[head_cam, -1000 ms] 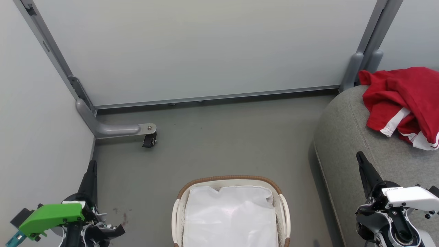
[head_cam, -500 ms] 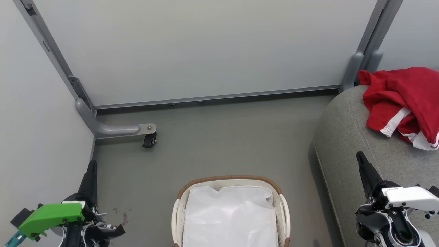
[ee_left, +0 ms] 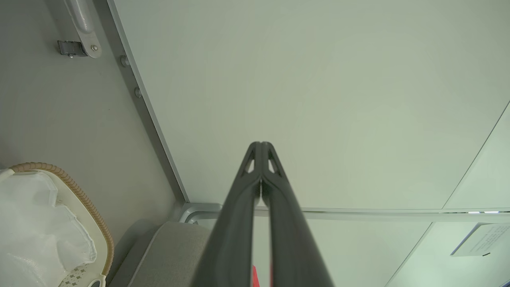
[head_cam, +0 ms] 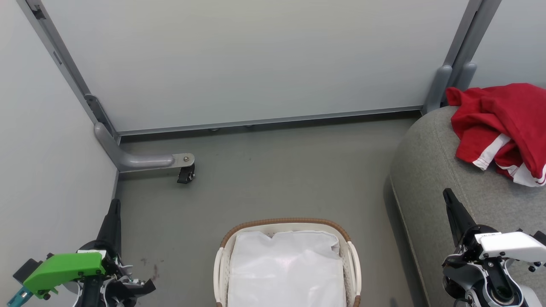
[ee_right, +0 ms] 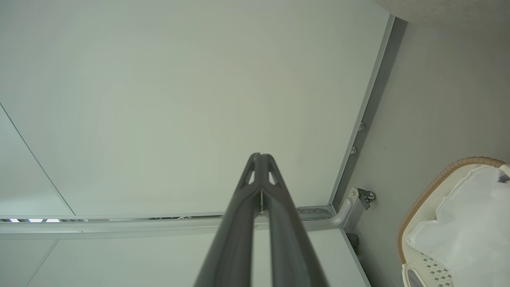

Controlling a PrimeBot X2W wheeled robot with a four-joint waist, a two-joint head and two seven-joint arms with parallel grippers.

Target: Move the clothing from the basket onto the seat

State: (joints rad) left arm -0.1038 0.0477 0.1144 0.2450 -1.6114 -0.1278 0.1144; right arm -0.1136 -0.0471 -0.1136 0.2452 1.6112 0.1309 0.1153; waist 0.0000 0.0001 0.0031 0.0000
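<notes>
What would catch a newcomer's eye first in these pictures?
The red clothing stands out most, heaped on the grey seat at the right of the head view. Next comes the basket at bottom centre, with just its white liner visible inside. The bright green cover by the left gripper at lower left also draws the eye.

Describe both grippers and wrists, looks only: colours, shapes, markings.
The left gripper and right gripper match: two long, dark, matte fingers tapering to a point, with small triangular cut-outs near the tips. The left wrist carries a bright green cover with a teal piece at its end; the right wrist carries a white cover with dark screws over a grey metal joint. No legible markings.
</notes>
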